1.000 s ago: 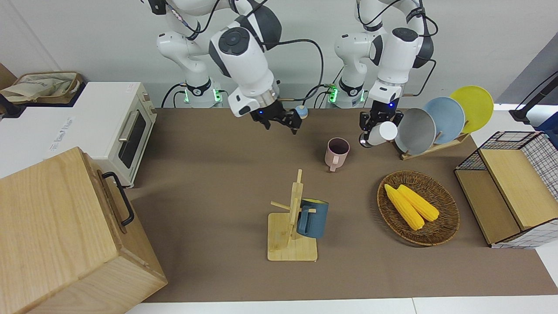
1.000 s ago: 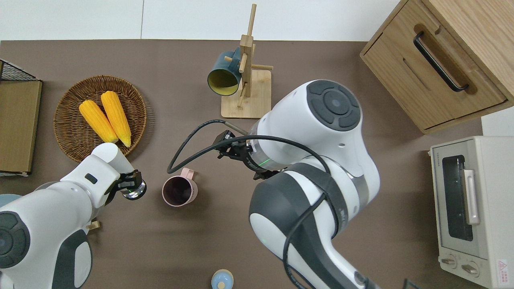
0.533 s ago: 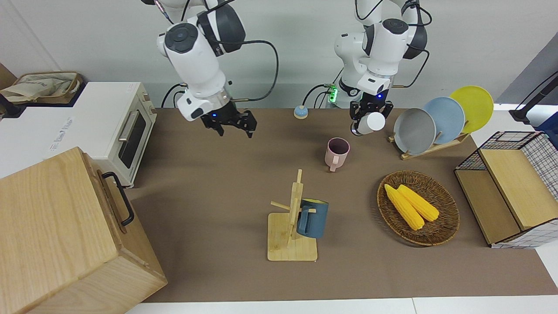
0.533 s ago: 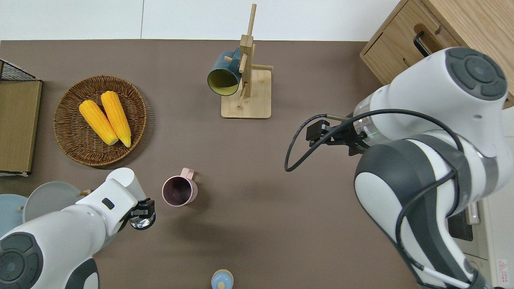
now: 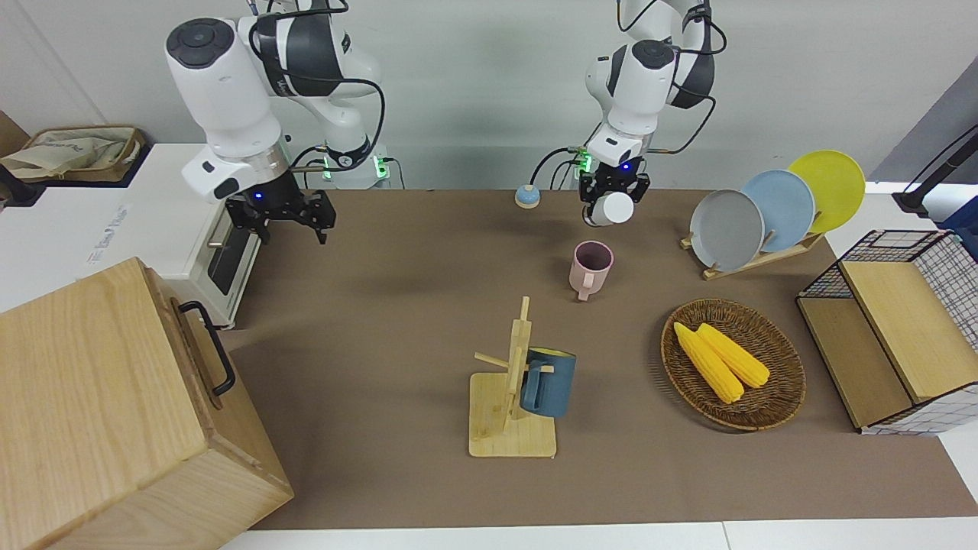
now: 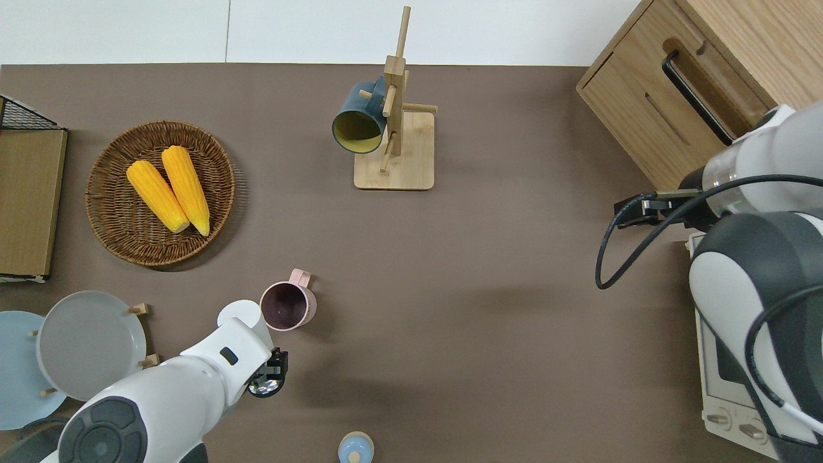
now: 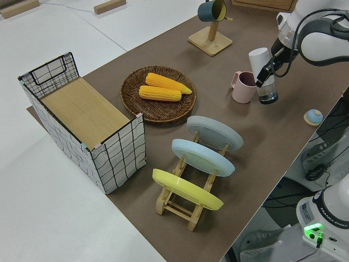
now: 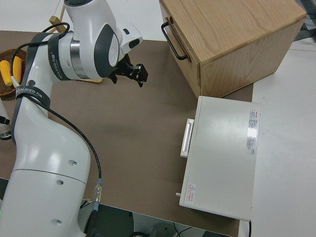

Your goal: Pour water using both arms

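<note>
White container with clear lower part in left hand [image 6: 273, 375], seemingly upright

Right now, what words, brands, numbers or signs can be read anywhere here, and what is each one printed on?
"FRANKA": on the grey band of the right arm; the characters after it are too small to read.
"FRANKA EMIKA": on an arm base, as best it reads.
Red warning triangle: on top of the toaster oven; its print is too small to read.
Rating labels on the oven top: unreadable.
No readable numbers.
</note>
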Tool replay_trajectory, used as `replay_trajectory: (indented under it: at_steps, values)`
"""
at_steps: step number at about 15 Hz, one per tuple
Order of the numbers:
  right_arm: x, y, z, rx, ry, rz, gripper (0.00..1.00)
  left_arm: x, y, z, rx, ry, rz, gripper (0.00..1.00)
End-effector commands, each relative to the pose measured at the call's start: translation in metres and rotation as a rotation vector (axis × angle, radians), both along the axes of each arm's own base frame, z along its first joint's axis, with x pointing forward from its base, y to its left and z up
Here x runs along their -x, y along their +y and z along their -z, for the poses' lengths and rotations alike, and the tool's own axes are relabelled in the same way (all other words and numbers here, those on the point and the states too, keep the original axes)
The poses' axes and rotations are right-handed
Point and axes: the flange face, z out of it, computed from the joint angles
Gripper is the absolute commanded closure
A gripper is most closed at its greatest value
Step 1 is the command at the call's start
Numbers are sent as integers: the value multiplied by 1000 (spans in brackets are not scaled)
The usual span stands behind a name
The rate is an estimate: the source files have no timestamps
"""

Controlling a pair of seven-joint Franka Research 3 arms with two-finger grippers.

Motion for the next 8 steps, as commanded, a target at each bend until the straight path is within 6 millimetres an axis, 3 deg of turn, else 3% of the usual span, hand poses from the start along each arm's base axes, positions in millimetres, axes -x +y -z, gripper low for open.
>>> replay_trajectory:
  at_steps: [1,8]
  values:
    - [15,-31,-19,46,-23,-102,9,18,-7,-2,9,1,3,1000]
    - [45,-47,-66,65,-56,-178,9,24,-7,8,-12,67,30,1000]
